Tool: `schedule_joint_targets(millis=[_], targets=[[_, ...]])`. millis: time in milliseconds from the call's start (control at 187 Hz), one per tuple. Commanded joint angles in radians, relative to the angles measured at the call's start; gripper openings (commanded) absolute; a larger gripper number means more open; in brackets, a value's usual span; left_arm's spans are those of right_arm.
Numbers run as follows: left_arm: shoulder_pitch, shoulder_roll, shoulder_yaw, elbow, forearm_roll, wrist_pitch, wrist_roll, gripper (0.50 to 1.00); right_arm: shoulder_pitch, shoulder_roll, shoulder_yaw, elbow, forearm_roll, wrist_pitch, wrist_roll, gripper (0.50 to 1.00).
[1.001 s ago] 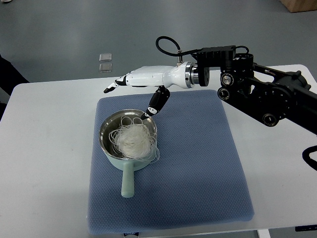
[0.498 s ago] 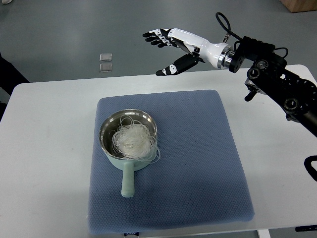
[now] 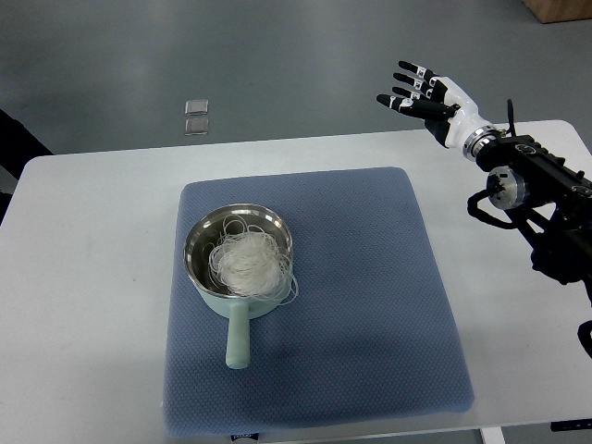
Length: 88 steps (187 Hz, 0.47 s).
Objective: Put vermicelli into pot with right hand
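A bundle of white vermicelli (image 3: 246, 262) lies inside the steel pot (image 3: 196, 242), with a few strands hanging over the near rim. The pot has a pale green handle (image 3: 239, 338) pointing toward me and sits on the left part of a blue mat (image 3: 370, 305). My right hand (image 3: 418, 92) is raised far off to the upper right, past the table's back edge, fingers spread and holding nothing. Its black arm (image 3: 536, 199) comes in from the right edge. The left arm does not show.
The mat lies on a white table (image 3: 83, 277). Two small clear squares (image 3: 196, 116) lie on the grey floor behind the table. A dark shape (image 3: 14, 143) shows at the left edge.
My right hand has pulled away from just above the pot, rising and swinging to the upper right. The vermicelli and pot have stayed where they were.
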<state>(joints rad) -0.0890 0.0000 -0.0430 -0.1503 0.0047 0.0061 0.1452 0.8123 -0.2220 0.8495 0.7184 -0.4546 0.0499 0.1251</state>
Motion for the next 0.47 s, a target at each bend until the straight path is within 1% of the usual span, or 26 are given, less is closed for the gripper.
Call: schedule_joint_targets(millis=[0, 27, 64, 193, 466], targets=[[0.0, 0.0, 0.0, 0.0, 0.0, 0.0, 0.001, 1.0, -0.018, 0.003, 0.0, 0.0, 0.085, -0.005, 0.008, 0.891], [0.0, 0.0, 0.0, 0.0, 0.0, 0.0, 0.001, 1.0, -0.022, 0.004, 0.0, 0.0, 0.09, -0.005, 0.011, 0.895], [0.0, 0.0, 0.0, 0.0, 0.0, 0.0, 0.001, 1.0, -0.03, 0.009, 0.002, 0.001, 0.091, -0.004, 0.013, 0.923], [0.0, 0.0, 0.0, 0.0, 0.0, 0.0, 0.001, 1.0, -0.051, 0.021, 0.0, 0.001, 0.091, -0.002, 0.028, 0.926], [0.006, 0.0, 0.0, 0.0, 0.0, 0.0, 0.001, 1.0, -0.059, 0.021, -0.001, 0.01, 0.091, 0.004, 0.03, 0.926]])
